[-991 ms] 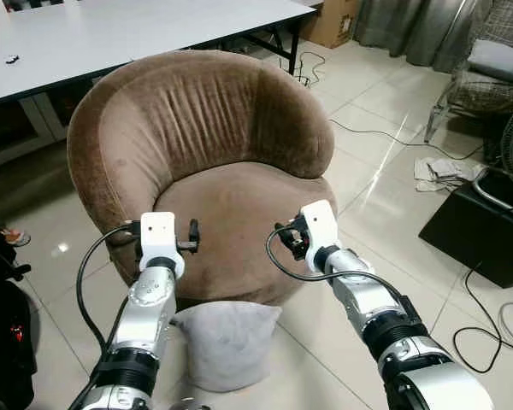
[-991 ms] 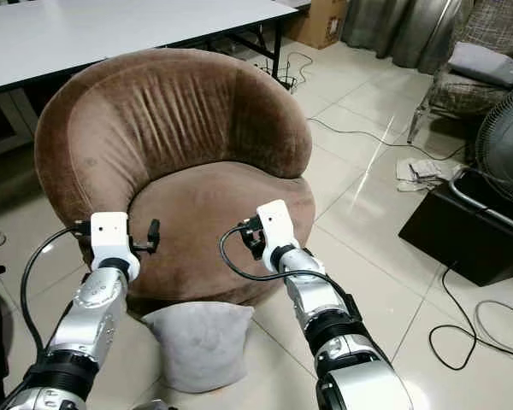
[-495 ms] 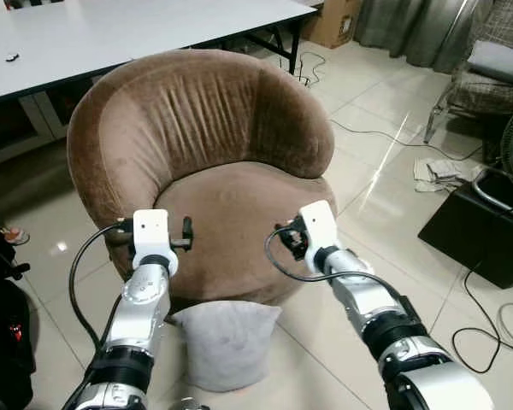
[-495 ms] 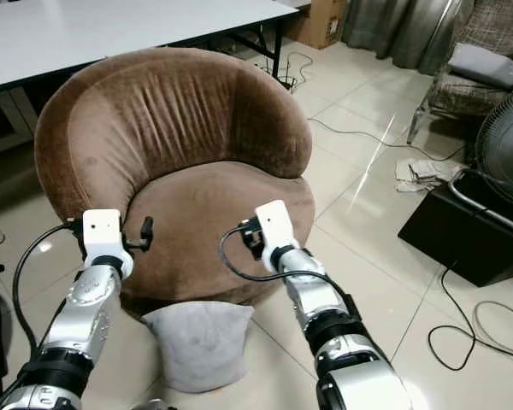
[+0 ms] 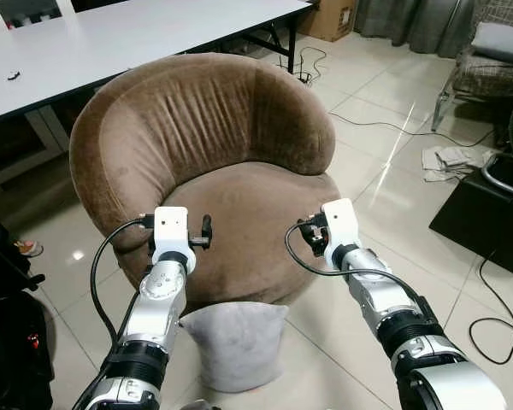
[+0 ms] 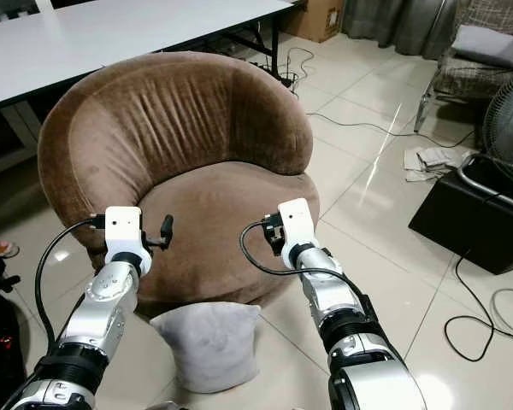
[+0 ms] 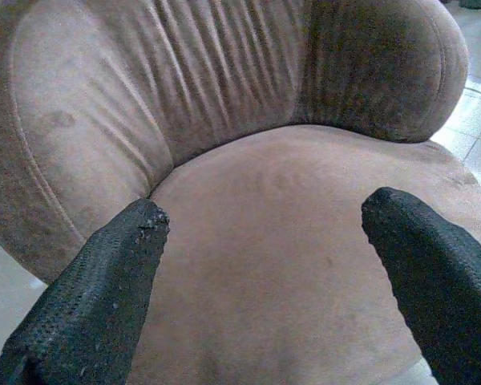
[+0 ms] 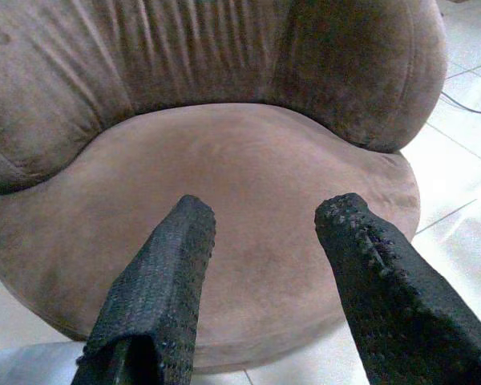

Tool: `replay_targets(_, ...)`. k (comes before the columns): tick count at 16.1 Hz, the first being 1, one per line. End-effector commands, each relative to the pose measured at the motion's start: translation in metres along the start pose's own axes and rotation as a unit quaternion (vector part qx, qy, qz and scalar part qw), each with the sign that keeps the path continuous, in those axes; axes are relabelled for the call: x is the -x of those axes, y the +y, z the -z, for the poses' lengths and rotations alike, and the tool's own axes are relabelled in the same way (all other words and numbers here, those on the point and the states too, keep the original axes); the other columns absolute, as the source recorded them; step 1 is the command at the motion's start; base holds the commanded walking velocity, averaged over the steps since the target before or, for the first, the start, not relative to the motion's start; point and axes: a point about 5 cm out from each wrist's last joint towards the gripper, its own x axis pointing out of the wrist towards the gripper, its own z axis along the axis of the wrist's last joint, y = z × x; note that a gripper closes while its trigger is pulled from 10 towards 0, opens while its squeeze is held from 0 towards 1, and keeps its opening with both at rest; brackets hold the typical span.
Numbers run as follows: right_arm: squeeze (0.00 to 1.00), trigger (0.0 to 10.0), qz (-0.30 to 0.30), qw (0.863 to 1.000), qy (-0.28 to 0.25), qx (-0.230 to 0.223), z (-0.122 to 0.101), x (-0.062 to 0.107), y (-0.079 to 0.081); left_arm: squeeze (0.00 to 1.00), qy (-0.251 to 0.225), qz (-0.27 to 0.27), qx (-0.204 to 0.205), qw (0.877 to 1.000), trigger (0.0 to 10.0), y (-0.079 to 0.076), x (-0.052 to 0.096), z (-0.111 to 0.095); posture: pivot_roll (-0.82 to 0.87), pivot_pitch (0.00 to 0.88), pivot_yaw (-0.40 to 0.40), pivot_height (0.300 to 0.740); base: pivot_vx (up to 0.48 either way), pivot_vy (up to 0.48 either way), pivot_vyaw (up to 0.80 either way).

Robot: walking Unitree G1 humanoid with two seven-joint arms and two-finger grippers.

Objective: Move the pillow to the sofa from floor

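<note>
Tiled floor carries the grey pillow, against the sofa base. Left gripper and right gripper are spread, empty, above. Probably soft and light; its upper edge should be pinched.

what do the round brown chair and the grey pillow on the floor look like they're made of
The round brown chair looks upholstered in a soft suede-like or velvety fabric: matte, with a short nap that shades lighter and darker, and gathered pleats up the backrest. The grey pillow looks like plain woven cloth over soft stuffing, matte and slightly wrinkled, with puffed sides and pointed corners. The exact fibre can't be told.
</note>
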Motion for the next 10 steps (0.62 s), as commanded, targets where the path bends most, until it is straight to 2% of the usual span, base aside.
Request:
replay_targets(1, 0.0, 10.0, -0.001, 1.0, 0.0, 0.001, 0.002, 0.0, 0.002, 0.0, 0.001, -0.007, -0.001, 1.0, 10.0, 0.005, 0.0, 0.0, -0.06, 0.0, 0.04, 0.74, 0.0, 0.0, 0.0)
replay_targets(5, 0.0, 10.0, -0.017, 1.0, -0.003, 0.006, -0.003, -0.003, 0.01, 0.0, 0.004, -0.031, 0.008, 0.999, 10.0, 0.013, 0.003, 0.006, -0.06, 0.0, 0.009, 0.74, 0.0, 0.0, 0.0)
replay_targets(10, 0.0, 10.0, -0.03, 1.0, -0.001, 0.005, -0.002, -0.004, 0.019, 0.0, 0.011, -0.031, 0.009, 0.999, 10.0, 0.012, 0.003, 0.009, -0.06, 0.0, 0.004, 0.74, 0.0, 0.0, 0.0)
